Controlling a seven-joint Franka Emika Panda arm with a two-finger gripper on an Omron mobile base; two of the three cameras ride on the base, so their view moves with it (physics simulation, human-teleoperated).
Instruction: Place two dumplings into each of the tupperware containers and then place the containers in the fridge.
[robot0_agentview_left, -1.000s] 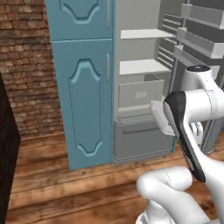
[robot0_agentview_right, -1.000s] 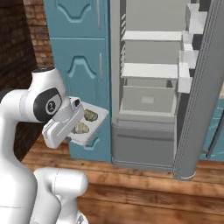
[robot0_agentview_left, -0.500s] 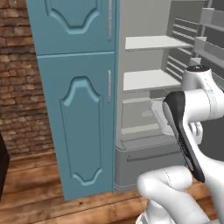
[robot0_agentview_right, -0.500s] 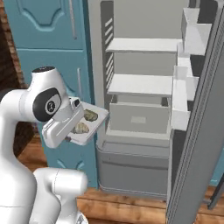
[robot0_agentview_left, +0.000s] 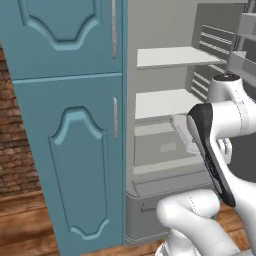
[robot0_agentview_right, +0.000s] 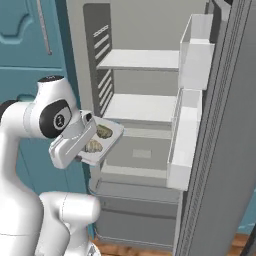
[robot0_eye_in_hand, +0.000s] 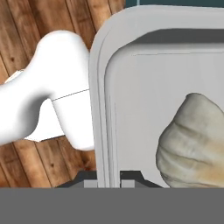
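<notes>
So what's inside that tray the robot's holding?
Two dumplings lie side by side in the whitish tray, which the gripper pinches by its rim. The arm covers the tray's near end, so anything there can't be seen.

Even, flat rendered light, soft shadows under the fridge (robot0_agentview_right: 150, 100) shelves, slightly coarse, no glare.

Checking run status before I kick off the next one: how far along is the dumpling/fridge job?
Done: the whitish square tupperware tray already holds two beige crimped dumplings.

In hand: the gripper is shut on that tray's rim, holding it in front of the open grey steel fridge, level with its white middle shelf.

Left: set this tray on a shelf. The second container's status can't be judged from these views.
</notes>
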